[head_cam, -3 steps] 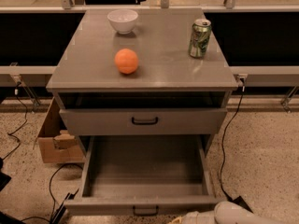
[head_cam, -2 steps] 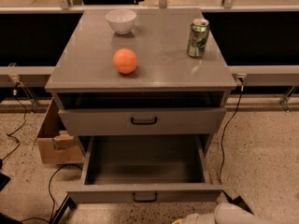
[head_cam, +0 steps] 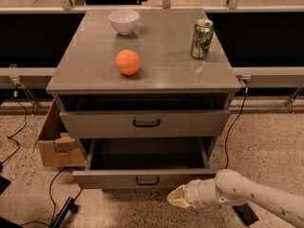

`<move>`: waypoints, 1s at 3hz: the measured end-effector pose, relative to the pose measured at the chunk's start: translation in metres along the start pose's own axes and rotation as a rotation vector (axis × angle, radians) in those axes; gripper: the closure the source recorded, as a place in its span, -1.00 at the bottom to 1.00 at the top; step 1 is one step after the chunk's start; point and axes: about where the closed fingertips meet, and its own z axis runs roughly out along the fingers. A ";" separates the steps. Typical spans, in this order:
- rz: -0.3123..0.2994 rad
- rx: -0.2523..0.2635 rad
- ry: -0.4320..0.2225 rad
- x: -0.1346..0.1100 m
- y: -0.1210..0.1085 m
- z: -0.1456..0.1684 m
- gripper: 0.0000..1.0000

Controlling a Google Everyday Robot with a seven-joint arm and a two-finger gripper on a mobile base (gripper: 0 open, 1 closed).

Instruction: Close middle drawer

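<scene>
The middle drawer (head_cam: 114,178) of the grey cabinet stands partly pulled out. Its low flat front carries a small black handle (head_cam: 147,180), and its plain grey tray (head_cam: 147,153) looks empty. My gripper (head_cam: 178,197) is at the bottom of the view, on the end of the white arm (head_cam: 247,194) that comes in from the lower right. It sits just in front of and slightly below the drawer front, right of the handle. I cannot tell whether it touches the front. The taller top drawer (head_cam: 95,123) above is almost shut. The lowest drawer is the open one.
On the cabinet top (head_cam: 161,75) stand a white bowl (head_cam: 124,21), an orange (head_cam: 128,62) and a green can (head_cam: 201,38). A cardboard box (head_cam: 54,144) sits on the floor at the left. Cables (head_cam: 52,194) run across the speckled floor.
The middle drawer has slid inward toward the cabinet, showing less of its tray. My gripper and arm have moved forward and up into view in front of the drawer front.
</scene>
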 end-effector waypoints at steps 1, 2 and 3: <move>0.000 0.000 0.000 0.000 0.000 0.000 1.00; 0.021 -0.013 -0.032 0.007 -0.009 0.015 1.00; 0.036 -0.022 -0.074 0.015 -0.040 0.025 1.00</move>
